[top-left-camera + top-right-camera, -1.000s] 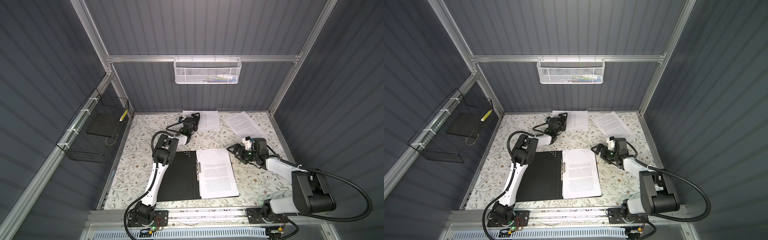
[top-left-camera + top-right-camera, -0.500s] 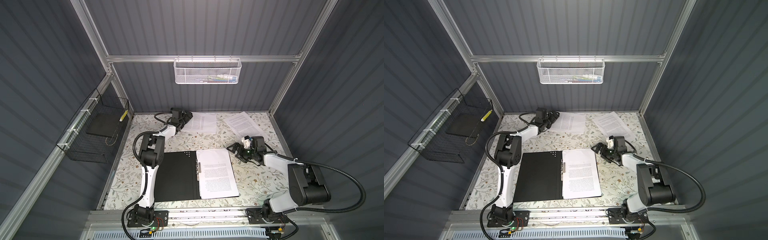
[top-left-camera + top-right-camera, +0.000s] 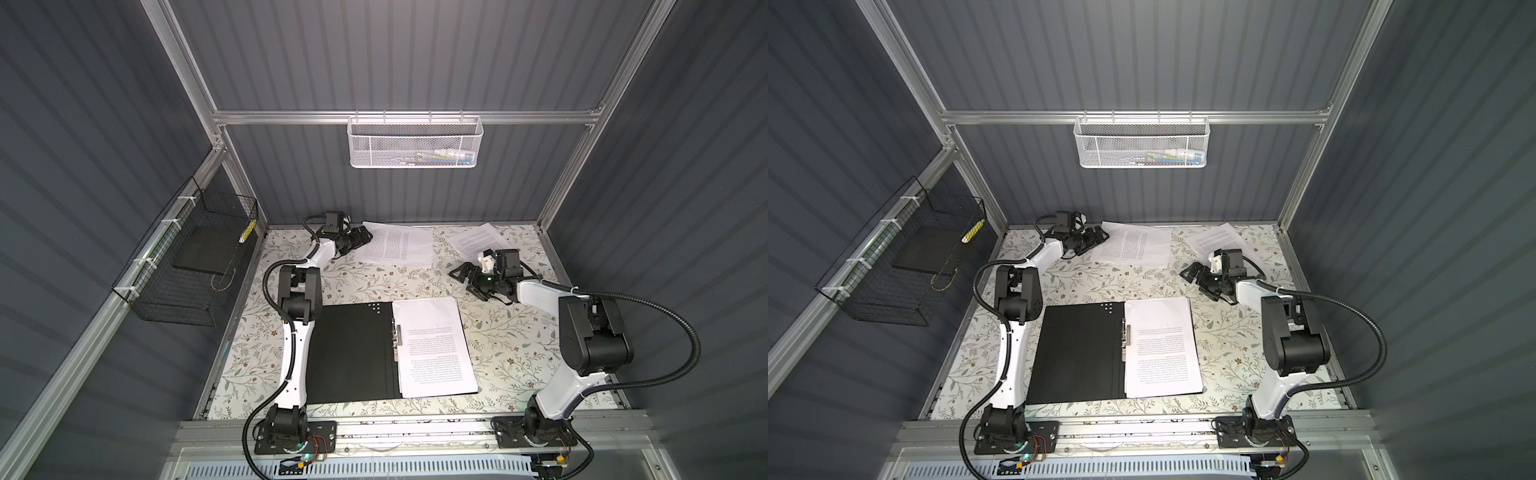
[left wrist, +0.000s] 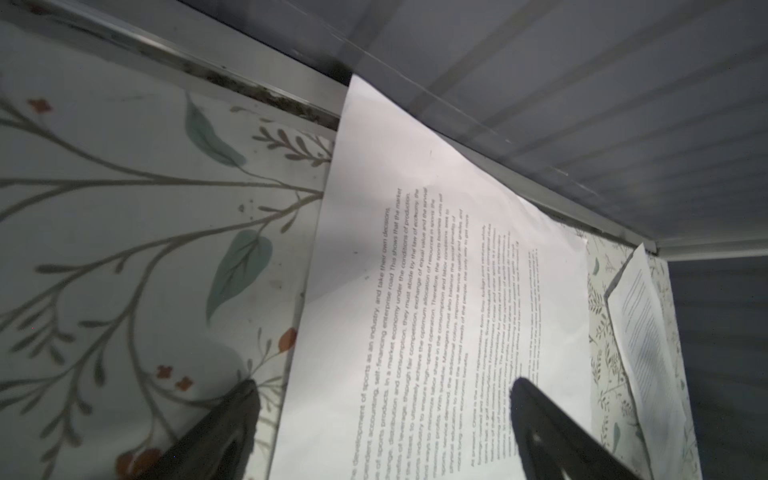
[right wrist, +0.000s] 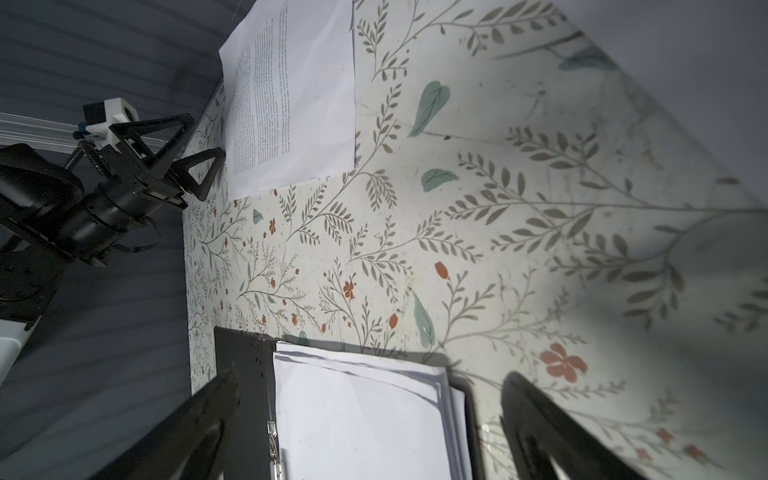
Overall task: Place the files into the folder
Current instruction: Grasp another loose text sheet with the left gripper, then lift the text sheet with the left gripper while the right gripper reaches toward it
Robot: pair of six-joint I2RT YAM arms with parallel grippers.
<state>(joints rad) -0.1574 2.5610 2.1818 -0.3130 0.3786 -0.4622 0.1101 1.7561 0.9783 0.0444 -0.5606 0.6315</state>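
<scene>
The folder (image 3: pixel 349 353) (image 3: pixel 1079 353) lies open at the front centre, black inside up, its metal clip (image 3: pixel 398 345) along the spine. A stack of files (image 3: pixel 432 345) (image 3: pixel 1160 345) (image 5: pixel 361 415) rests on its right half. A loose printed sheet (image 3: pixel 397 247) (image 3: pixel 1136 247) (image 4: pixel 436 291) (image 5: pixel 299 104) lies at the back centre, and another sheet (image 3: pixel 478 243) (image 3: pixel 1217 241) at the back right. My left gripper (image 3: pixel 365 237) (image 3: pixel 1104 235) (image 4: pixel 382 395) (image 5: pixel 205 137) is open at the centre sheet's left edge, one finger over the paper, one over the cloth. My right gripper (image 3: pixel 463 282) (image 3: pixel 1192 276) (image 5: pixel 370 386) hangs open and empty behind the folder's right corner.
A floral cloth (image 3: pixel 374 282) covers the table. A black wire basket (image 3: pixel 195 266) hangs on the left wall and a white mesh basket (image 3: pixel 413 143) on the back wall. The centre sheet's far edge touches the back wall rail (image 4: pixel 270 91).
My left arm has swung left and its gripper has drawn back from over the centre sheet to that sheet's left edge. The right gripper has shifted slightly toward the back.
</scene>
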